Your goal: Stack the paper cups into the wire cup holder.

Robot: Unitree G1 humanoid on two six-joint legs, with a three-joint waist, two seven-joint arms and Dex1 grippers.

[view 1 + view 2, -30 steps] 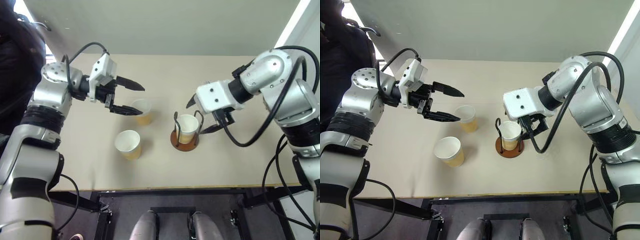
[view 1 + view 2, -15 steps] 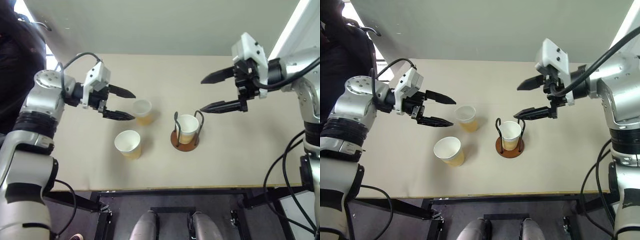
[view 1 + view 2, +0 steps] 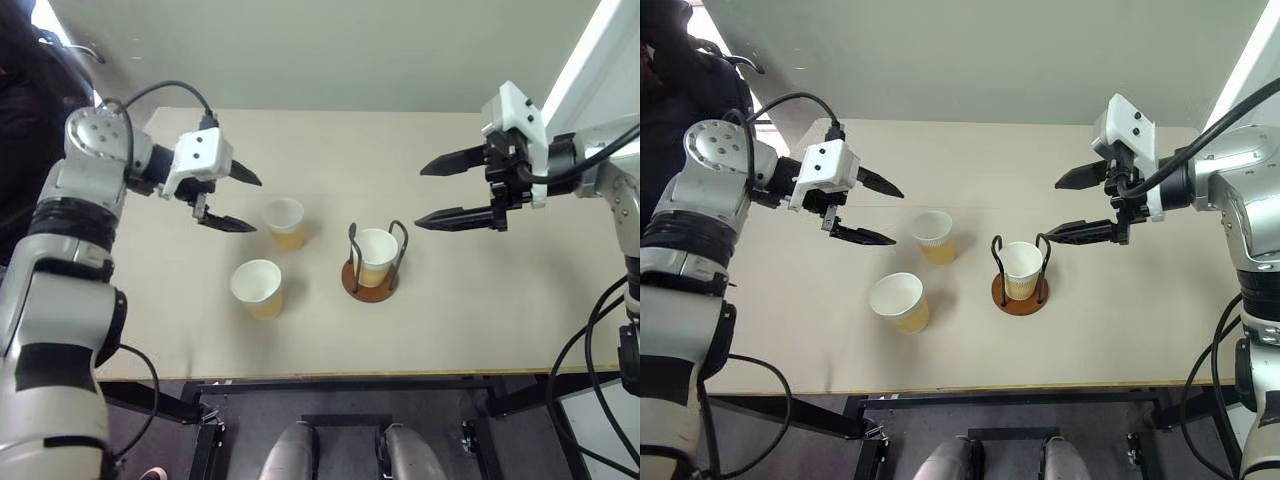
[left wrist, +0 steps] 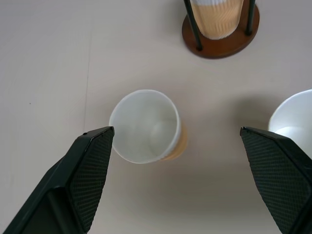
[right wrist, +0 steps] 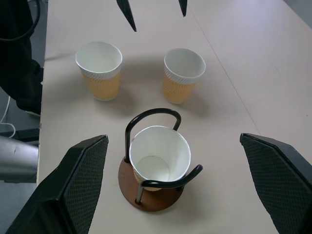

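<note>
On the beige tabletop (image 3: 480,300), one paper cup (image 3: 377,254) sat upright inside the wire cup holder (image 3: 371,262), while the other two stood loose to its left, the far cup (image 3: 284,222) just beyond the near cup (image 3: 256,288). My left fingers (image 3: 236,199) hung spread and empty beside the far cup, and my right fingers (image 3: 442,190) hung spread and empty just to the right of the holder. My head views showed both arms, whereas my right wrist view looked into all three white cup interiors, and my left wrist view framed one loose cup between my fingertips.
</note>
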